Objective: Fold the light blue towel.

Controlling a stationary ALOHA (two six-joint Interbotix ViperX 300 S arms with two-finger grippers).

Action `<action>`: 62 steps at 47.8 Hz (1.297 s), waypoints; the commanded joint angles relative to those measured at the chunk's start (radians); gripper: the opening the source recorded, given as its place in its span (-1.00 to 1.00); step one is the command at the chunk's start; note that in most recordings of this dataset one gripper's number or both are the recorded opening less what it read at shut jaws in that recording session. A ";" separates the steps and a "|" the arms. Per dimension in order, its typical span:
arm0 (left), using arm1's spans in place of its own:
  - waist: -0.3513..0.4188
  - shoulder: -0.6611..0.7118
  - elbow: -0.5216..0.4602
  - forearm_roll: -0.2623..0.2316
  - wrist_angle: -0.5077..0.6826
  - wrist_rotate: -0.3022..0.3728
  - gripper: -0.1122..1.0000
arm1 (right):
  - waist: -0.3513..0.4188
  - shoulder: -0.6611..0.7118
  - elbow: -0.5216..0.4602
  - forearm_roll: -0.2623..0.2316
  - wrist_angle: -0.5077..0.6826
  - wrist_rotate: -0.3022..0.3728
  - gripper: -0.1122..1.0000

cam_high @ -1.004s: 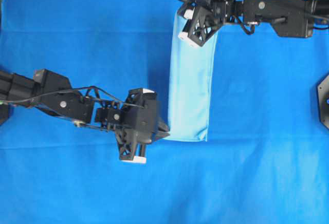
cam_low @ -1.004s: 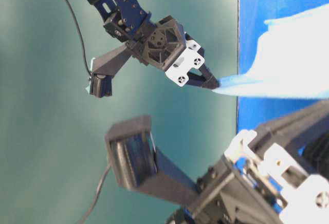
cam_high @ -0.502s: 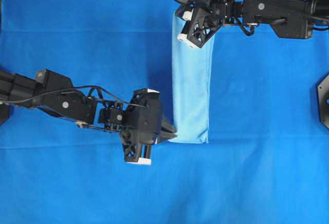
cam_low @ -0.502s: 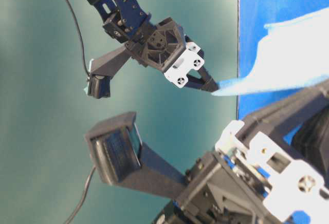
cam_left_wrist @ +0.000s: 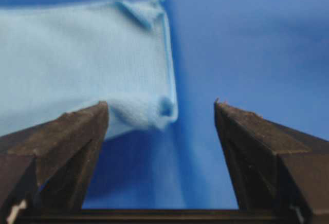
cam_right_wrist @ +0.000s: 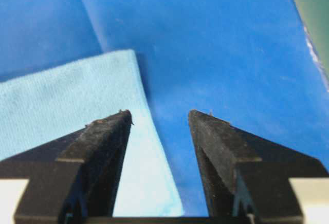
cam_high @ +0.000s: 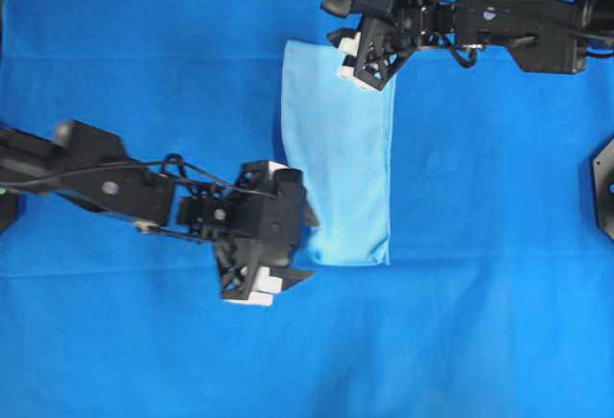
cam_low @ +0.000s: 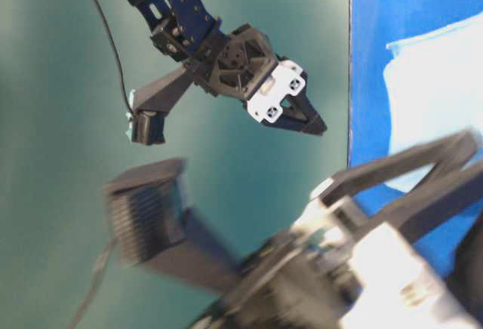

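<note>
We see the light blue towel (cam_high: 341,164) lying folded on the deep blue cloth backdrop (cam_high: 144,44), between the two arms. The left gripper (cam_high: 293,245) reaches in from the left, level with the towel's near left corner, jaws spread and holding nothing. The right gripper (cam_high: 350,54) hangs over the towel's far edge, its arm stretched in from the right, jaws likewise apart and empty.

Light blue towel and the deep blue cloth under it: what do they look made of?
Light blue towel: soft, matte fabric, probably microfibre or fine terry; fine weave texture, stitched hem, curled corner. Deep blue cloth: smoother matte fabric, showing faint creases; fibre unclear.
</note>
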 commanded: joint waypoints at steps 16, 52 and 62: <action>0.137 -0.282 0.133 0.005 -0.018 0.029 0.61 | 0.109 -0.296 0.202 0.005 -0.052 0.020 0.19; 0.272 -0.638 0.534 0.003 -0.390 0.032 0.61 | 0.110 -0.683 0.618 0.060 -0.394 0.086 0.18; 0.273 -0.601 0.512 0.003 -0.385 0.032 0.61 | 0.100 -0.657 0.607 0.066 -0.393 0.086 0.18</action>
